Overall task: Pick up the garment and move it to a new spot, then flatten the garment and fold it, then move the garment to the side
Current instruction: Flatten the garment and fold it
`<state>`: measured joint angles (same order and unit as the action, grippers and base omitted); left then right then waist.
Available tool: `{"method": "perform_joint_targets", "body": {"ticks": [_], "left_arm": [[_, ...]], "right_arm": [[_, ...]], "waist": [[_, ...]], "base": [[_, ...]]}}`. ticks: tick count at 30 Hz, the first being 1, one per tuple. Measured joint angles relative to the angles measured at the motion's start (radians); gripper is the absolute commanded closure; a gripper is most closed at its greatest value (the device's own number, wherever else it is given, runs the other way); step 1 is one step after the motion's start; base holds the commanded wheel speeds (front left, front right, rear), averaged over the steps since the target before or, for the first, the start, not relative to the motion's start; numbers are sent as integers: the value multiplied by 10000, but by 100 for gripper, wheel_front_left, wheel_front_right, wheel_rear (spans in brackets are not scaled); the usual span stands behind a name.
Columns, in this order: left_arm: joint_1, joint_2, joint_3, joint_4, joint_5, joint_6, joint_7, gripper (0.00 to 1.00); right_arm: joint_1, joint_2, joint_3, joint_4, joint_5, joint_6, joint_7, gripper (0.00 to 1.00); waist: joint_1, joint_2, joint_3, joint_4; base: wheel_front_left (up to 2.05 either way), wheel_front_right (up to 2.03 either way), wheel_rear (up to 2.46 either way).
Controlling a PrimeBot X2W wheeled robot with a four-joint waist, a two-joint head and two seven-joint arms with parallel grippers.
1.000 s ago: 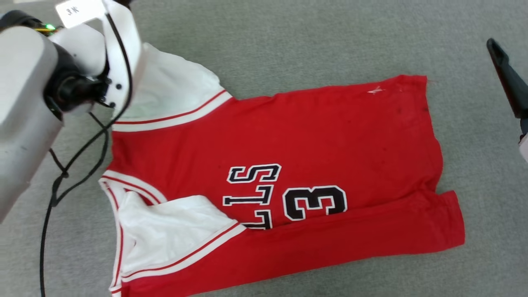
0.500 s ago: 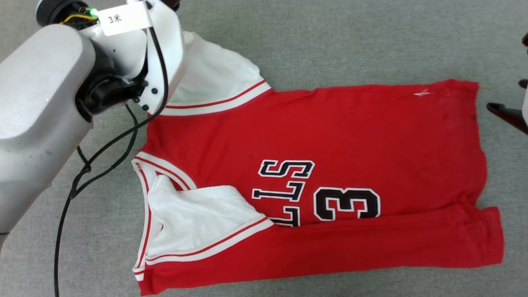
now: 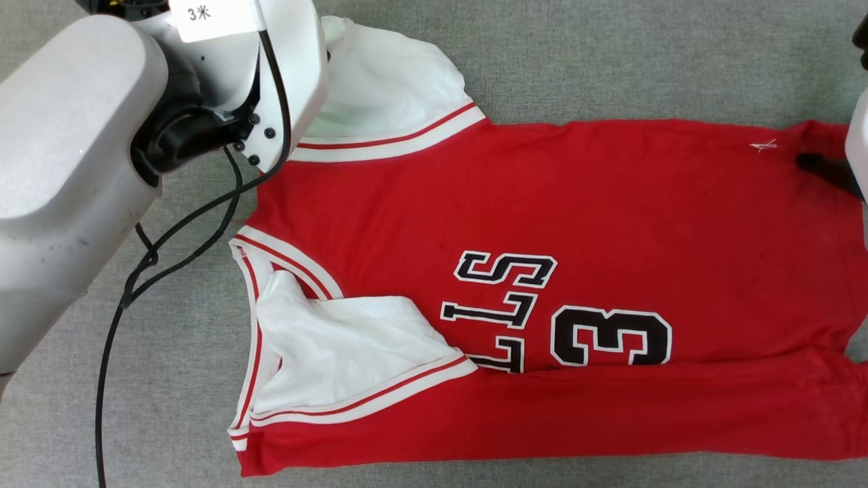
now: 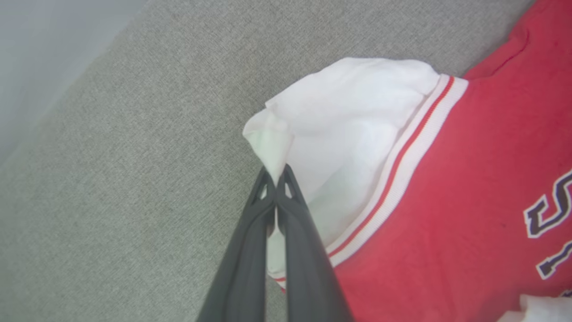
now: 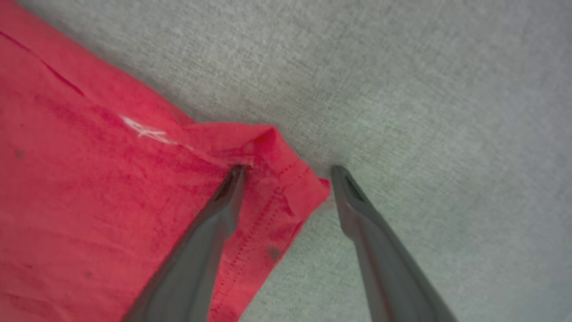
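**Sleeve pinned, hem corner straddled**

Clamped tight in the left claw (image 4: 276, 174): the bunched tip of a white sleeve (image 4: 348, 112), pulled into a small peak just past the fingertips. Judged a hold for tension, keeping that shoulder end of the garment (image 3: 542, 203) taut while the other end is taken. Beyond the pinch, striped trim (image 4: 402, 156), then red body with black-and-white lettering (image 4: 545, 214) further to the claw's right. To its left, bare grey woven surface (image 4: 111, 156).

Spread wide at the right claw (image 5: 288, 171), gripping nothing. Set astride the hem corner (image 5: 286, 192): one fingertip down at the red cloth just inside a small rolled fold, the other over the grey surface just outside the edge. Probably placed so for closing on that corner. Actual contact with the cloth hard to confirm.

Further out, in the head view, spread flat between the two claws, number 3 (image 3: 610, 335) facing up. Along the edge away from both claws, already folded over lengthwise, with the second white sleeve (image 3: 352, 352) lying on top. By that look, partway into folding, with the opposite long edge next.
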<state>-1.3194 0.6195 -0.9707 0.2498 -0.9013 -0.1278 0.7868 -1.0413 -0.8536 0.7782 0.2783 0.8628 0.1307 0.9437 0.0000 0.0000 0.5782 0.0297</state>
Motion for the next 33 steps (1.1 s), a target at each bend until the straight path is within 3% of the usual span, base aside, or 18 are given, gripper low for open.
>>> {"method": "perform_joint_targets", "body": {"ticks": [4, 5, 6, 13, 22, 33], "left_arm": [[1, 79, -46, 33, -17, -2, -82, 100], [2, 105, -65, 56, -21, -2, -102, 100], [11, 127, -79, 90, -46, -2, -155, 100], [589, 362, -132, 119, -351, -4, -736, 100], [2071, 1118, -322, -744, -777, -10, -1386, 100], [4519, 2286, -771, -2380, -1346, 642, -1848, 100]], "right_arm": [[-38, 12, 343, 307, 219, -17, -556, 0], [-51, 35, 407, 414, 265, -17, -708, 76], [-72, 59, 493, 502, 265, -17, -871, 100], [25, 313, 943, 920, 397, 2, -2410, 100], [1153, -151, 1300, 598, 757, 2, -4437, 100], [3303, -640, 1572, 19, 1101, 2, -5528, 100]], "waist": [[-1, 0, 88, -12], [-1, 0, 76, -30], [-1, 0, 48, -46], [0, 0, -636, -133], [-1, 0, -2173, -131], [-2, 0, -3901, -90]], "base": [[0, 0, 0], [0, 0, 0], [0, 0, 0], [0, 0, 0], [0, 0, 0], [0, 0, 0]]}}
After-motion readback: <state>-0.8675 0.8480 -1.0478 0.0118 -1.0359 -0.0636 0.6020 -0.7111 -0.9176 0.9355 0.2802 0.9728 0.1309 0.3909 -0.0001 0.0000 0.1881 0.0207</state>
